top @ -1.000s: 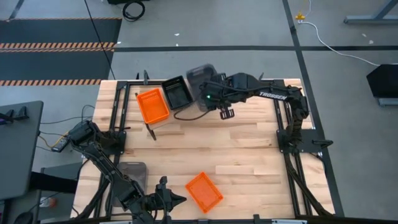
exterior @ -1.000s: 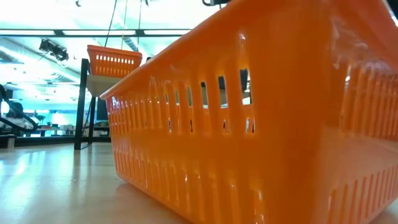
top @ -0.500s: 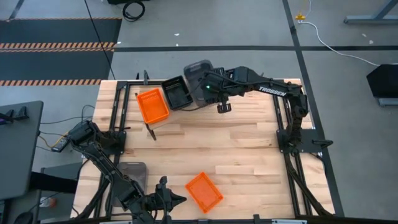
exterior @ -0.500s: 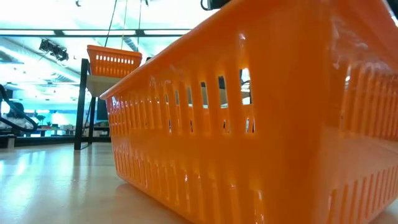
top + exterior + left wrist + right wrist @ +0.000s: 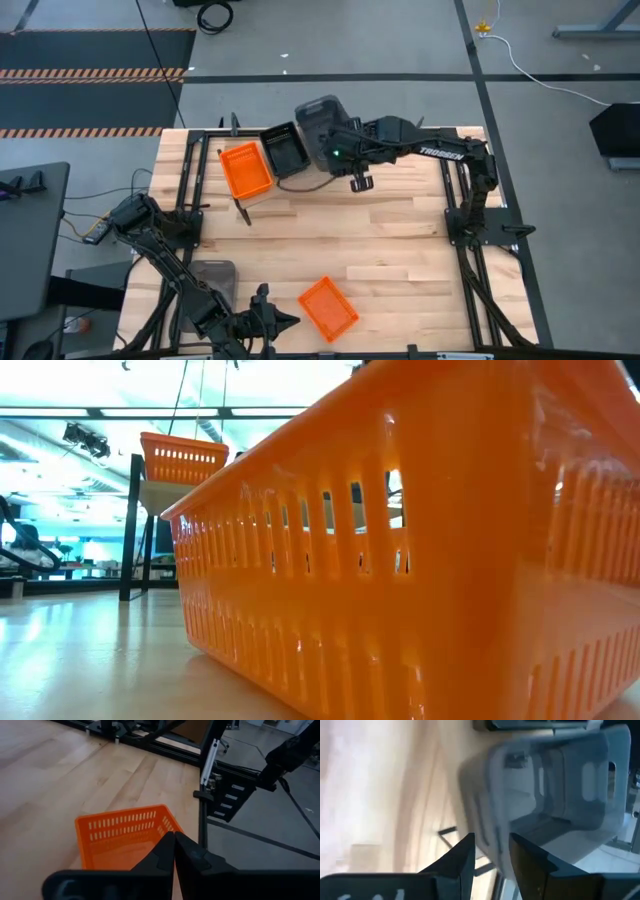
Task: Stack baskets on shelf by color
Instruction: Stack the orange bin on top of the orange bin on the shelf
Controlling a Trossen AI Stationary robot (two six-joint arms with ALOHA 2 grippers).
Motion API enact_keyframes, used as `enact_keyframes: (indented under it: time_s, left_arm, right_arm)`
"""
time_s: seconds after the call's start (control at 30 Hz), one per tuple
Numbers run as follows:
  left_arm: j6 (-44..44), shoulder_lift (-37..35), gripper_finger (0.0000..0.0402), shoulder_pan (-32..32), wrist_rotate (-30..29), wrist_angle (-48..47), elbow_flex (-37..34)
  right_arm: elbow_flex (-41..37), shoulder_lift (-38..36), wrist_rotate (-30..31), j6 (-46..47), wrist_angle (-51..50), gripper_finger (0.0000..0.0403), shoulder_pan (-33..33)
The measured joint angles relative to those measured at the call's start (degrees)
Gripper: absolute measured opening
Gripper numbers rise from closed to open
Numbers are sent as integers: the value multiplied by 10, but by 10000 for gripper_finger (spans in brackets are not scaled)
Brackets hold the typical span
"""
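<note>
Since a second ago my right arm has carried the deep grey plastic basket a little further toward the back edge of the slatted wooden tabletop, so it now sits higher over the right end of the light wood shelf. The right gripper has let go of that grey basket's wall, its dark fingers partly open with nothing between them; the basket looks tilted in the wrist camera, and I cannot tell whether its base touches the shelf.

On the shelf, the black mesh-sided basket sits in the middle, just beside the grey one, and a bright orange slotted basket sits at the left end.

A second orange basket lies on the tabletop near the front edge, close to the low camera, whose view it almost fills. My left gripper hovers just beside it at the front edge, its fingers pressed together and holding nothing. Another grey basket rests at the front left, partly under the left arm.
</note>
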Motion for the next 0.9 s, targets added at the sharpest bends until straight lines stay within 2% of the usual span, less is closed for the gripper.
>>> enact_keyframes:
  time_s: [0.07,0.23,0.27,0.53,0.8,0.9]
  left_arm:
    - [-2,0,17,-1,12,0,0]
    - [-2,0,12,-14,40,-1,0]
    - [-2,0,12,-18,48,-2,0]
    - [-52,-1,12,-51,110,-54,0]
    - [-71,-1,12,-65,86,-109,0]
    - [-70,-1,12,-61,76,-122,0]
  right_arm:
    - [1,-5,-17,19,-1,127,23]
    - [1,-10,-180,96,-11,127,83]
    - [0,-9,-197,117,-11,127,97]
    - [-69,-8,-219,257,10,127,218]
    - [-222,-8,-263,337,168,126,316]
    - [-260,-7,-259,361,207,124,346]
